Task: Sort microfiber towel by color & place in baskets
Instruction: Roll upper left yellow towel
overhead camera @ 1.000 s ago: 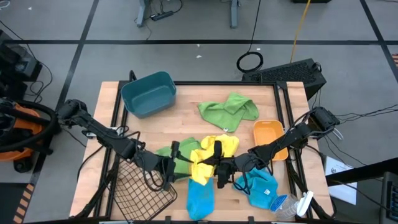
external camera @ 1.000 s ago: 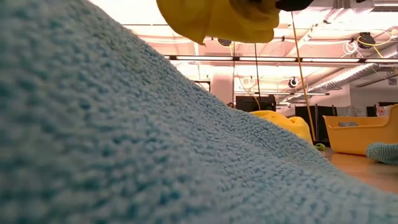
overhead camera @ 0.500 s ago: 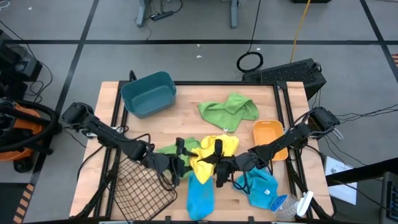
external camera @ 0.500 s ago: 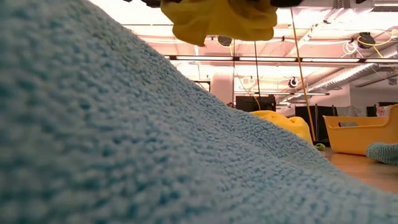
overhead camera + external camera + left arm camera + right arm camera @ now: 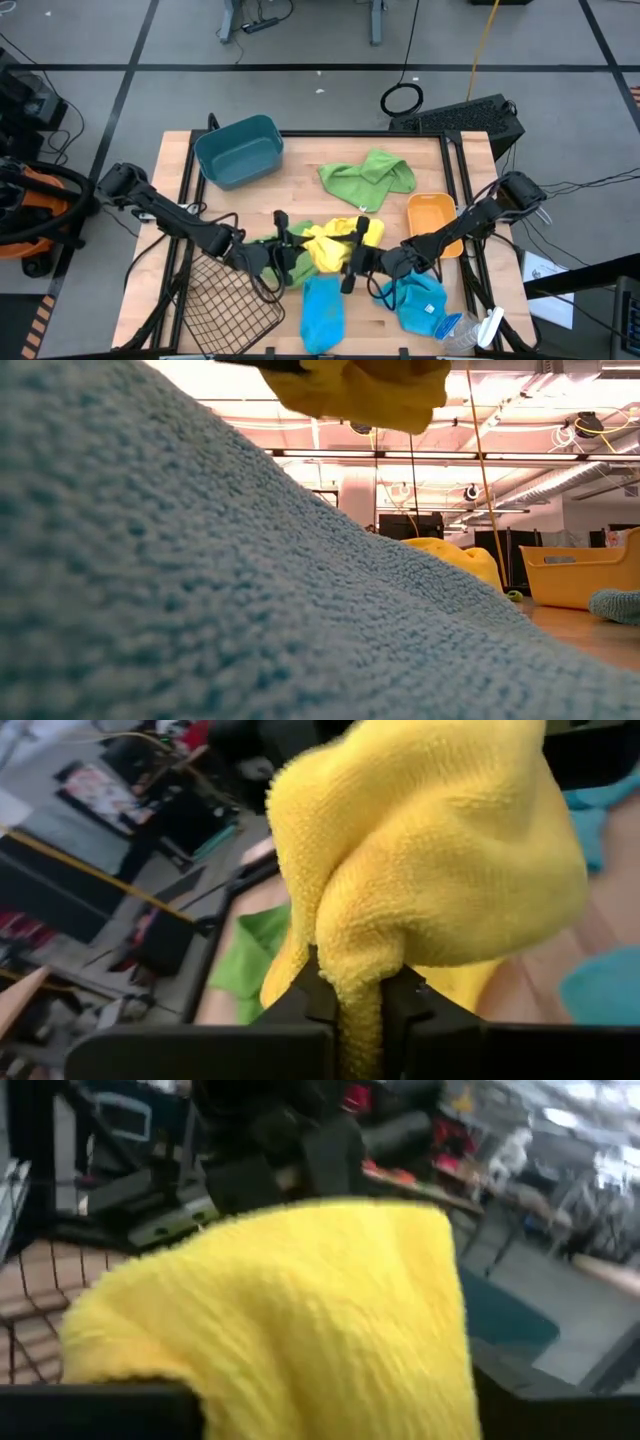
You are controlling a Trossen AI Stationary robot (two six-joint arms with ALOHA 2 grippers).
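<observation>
A yellow towel (image 5: 325, 248) hangs bunched above the table's middle between my two grippers. My left gripper (image 5: 296, 250) is shut on it. My right gripper (image 5: 352, 262) stands open, with the towel (image 5: 280, 1320) between its fingers. A second yellow towel (image 5: 358, 232) lies just behind. One green towel (image 5: 368, 172) lies at the far middle, and another (image 5: 268, 245) lies under my left gripper. Two blue towels (image 5: 322, 310) (image 5: 418, 300) lie near the front edge. The teal bin (image 5: 238, 150), orange tub (image 5: 432, 222) and wire basket (image 5: 225, 305) stand around them. My left gripper pinches a bunched fold of the yellow towel (image 5: 362, 982) between its two fingers, several layers thick. It comes almost level from the table's left. The towel bulges beyond the fingertips and is lifted clear of the table. My right gripper has the towel between its open fingers; whether it touches it, I cannot tell.
A clear bottle with a white cap (image 5: 472, 330) lies at the front right corner. In the low view a blue towel (image 5: 200, 580) fills the foreground and hides most of the table. Both arms meet over the table's middle.
My left gripper has moved toward the table's far side, reached the yellow towel and taken hold of it. My right gripper has rolled in place. The towel, which hung long below my right gripper, is now bunched between the two grippers.
</observation>
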